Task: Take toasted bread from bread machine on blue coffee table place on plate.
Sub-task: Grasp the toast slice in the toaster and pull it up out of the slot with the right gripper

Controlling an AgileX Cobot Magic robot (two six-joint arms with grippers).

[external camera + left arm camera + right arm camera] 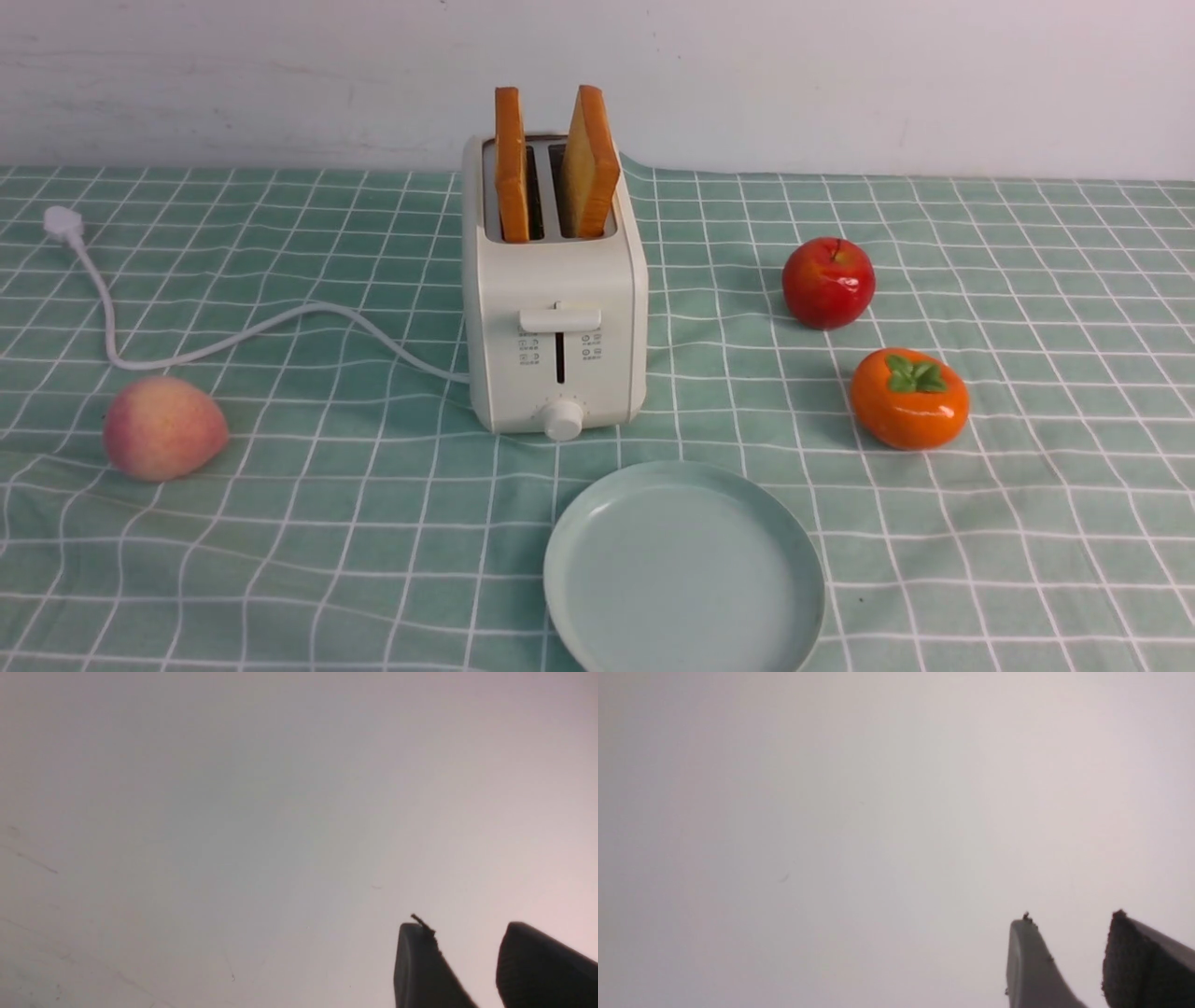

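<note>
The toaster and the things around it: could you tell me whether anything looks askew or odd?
Mildly, yes: the right-hand slice leans sideways in the toaster, while the left-hand slice stands nearly upright. The power cord's plug lies loose on the wrinkled cloth.

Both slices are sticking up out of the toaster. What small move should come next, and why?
I'd probably bring the right gripper over the right-hand slice: its jaws stand apart with nothing between them, the slice's top sits well above the toaster, and the plate nearby is bare.
</note>
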